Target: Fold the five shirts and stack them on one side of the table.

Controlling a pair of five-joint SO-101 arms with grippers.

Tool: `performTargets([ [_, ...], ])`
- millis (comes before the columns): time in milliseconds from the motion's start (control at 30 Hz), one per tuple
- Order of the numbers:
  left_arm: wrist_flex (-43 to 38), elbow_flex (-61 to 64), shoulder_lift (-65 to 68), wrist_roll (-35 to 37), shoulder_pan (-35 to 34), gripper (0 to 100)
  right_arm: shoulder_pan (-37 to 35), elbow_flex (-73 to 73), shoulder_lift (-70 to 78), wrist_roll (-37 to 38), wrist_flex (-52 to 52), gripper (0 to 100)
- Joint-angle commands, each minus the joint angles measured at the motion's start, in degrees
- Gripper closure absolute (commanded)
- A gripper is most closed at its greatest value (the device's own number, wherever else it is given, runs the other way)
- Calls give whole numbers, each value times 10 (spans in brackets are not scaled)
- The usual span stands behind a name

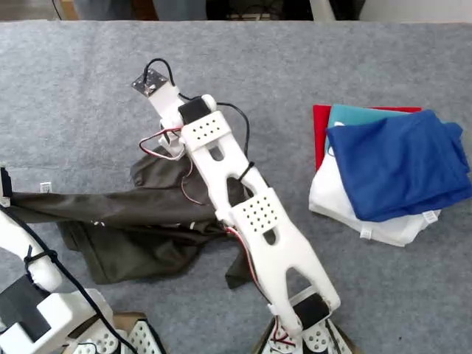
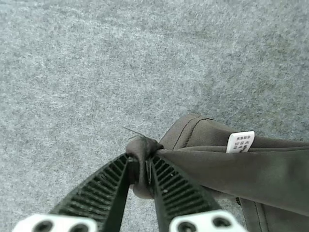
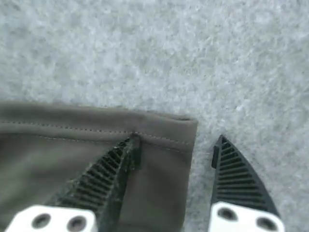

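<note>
A dark olive shirt lies crumpled on the grey table, its one edge pulled taut toward the left. My left gripper is at the table's left edge and is shut on a bunched corner of that shirt; the pinch shows between its fingers. My right gripper stands over the shirt's far corner. It is open, one finger on the hem of the shirt and the other above bare table.
A stack of folded shirts sits at the right side, blue on top of white, teal and red. A white care tag hangs off the olive shirt near my left gripper. Bare grey felt stretches along the far side.
</note>
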Motion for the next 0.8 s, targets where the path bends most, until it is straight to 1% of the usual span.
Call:
performTargets([
  [0, -9, -5, -6, -1, 0, 971, 0, -3, 1, -1, -6, 759],
  [67, -9, -5, -8, -1, 0, 971, 0, -3, 2, -1, -6, 829],
  [167, -8, -5, -9, -1, 0, 971, 1, -3, 2, -6, -8, 989],
  [233, -8, -5, -9, -1, 0, 971, 2, -3, 2, -6, -8, 961],
  [367, -4, -11, -10, 1, 0, 971, 9, -13, 0, -6, -7, 984],
  [567, -4, -15, -11, 2, 3, 971, 25, -114, -31, -8, 28, 986],
  [667, 22, -39, -39, 3, 23, 971, 26, -188, -49, -54, 52, 986],
  [767, 44, -66, -82, 28, 57, 971, 25, -186, -101, -82, 74, 986],
])
